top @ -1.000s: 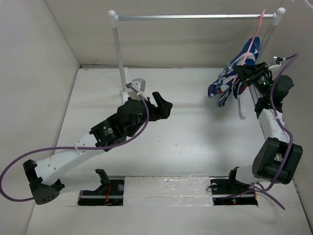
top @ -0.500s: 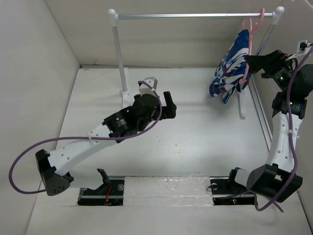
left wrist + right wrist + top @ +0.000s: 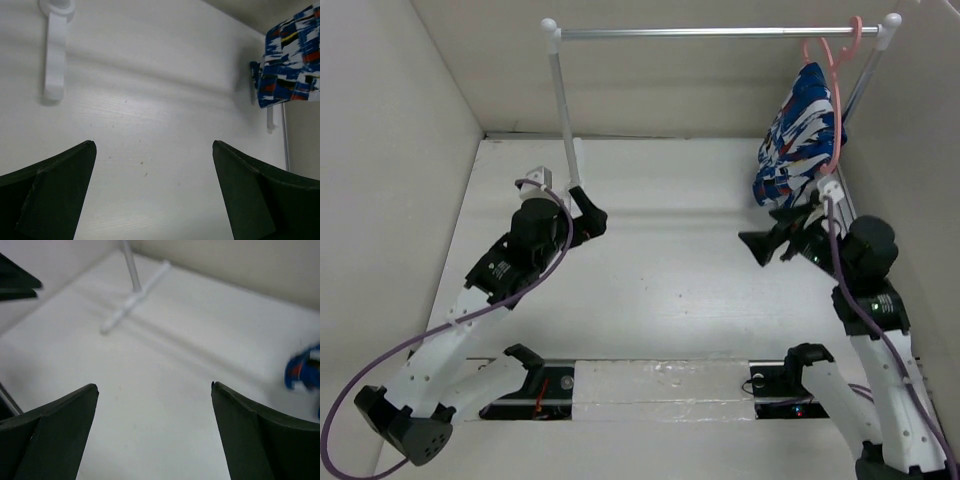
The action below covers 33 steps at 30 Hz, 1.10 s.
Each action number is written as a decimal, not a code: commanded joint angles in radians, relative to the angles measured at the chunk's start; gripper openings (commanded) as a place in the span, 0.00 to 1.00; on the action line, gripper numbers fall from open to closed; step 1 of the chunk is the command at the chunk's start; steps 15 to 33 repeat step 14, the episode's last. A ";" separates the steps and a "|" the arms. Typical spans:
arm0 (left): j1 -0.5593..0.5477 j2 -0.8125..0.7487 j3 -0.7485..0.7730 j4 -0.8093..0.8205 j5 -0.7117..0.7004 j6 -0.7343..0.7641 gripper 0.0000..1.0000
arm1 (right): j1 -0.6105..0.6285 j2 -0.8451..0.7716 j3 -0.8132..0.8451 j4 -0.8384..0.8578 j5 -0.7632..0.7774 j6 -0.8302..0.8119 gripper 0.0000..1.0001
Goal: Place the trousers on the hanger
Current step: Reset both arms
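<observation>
With the trousers point(image 3: 798, 135) now draped over the pink hanger point(image 3: 839, 105) hooked at the right end of the rail point(image 3: 720, 33), the right gripper point(image 3: 761, 246) has let go and dropped away from that rail, jaws spread empty like the left gripper point(image 3: 592, 218), so the task looks done.

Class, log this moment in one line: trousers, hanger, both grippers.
hanger: hanging from rail | trousers: draped on hanger | left gripper: open, empty | right gripper: open, empty
</observation>
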 commanded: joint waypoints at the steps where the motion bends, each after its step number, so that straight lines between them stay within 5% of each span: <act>1: 0.001 -0.080 -0.104 -0.045 0.045 -0.020 0.99 | 0.026 -0.150 -0.156 -0.257 0.151 -0.137 1.00; 7: 0.001 -0.183 -0.258 0.026 0.122 -0.063 0.99 | 0.026 -0.309 -0.315 -0.275 0.190 -0.042 1.00; 14: 0.001 -0.090 -0.051 0.011 0.101 0.032 0.99 | 0.026 -0.027 -0.004 -0.210 0.145 -0.123 1.00; 33: 0.001 -0.090 -0.051 0.011 0.101 0.032 0.99 | 0.026 -0.027 -0.004 -0.210 0.145 -0.123 1.00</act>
